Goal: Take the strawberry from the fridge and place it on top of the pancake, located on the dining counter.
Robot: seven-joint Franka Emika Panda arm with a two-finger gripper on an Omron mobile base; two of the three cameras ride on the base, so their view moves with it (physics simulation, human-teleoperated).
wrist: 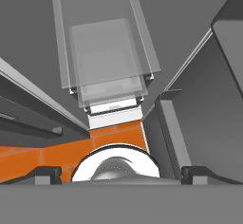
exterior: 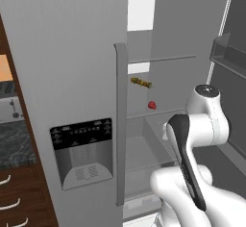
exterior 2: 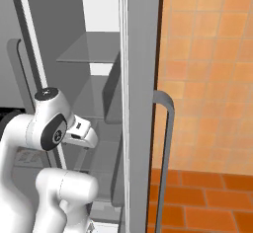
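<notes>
Inside the open fridge (exterior: 72, 53), the strawberry (exterior: 152, 105) sits small; the gripper (wrist: 121, 173), spread wide, shows only its tips.

Flat even rendered light, no hard shadows or glare; slightly soft, low-resolution edges.

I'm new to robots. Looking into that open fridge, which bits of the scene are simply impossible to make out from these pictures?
- Left base view: the white arm covers the fridge's lower shelves.
- Right base view: the open fridge door's edge hides the shelf with the strawberry.
- Left base view: the skewer-like food is too small to identify.
- Hand view: the gripper is cut by the bottom edge, just fingertips showing.
</notes>
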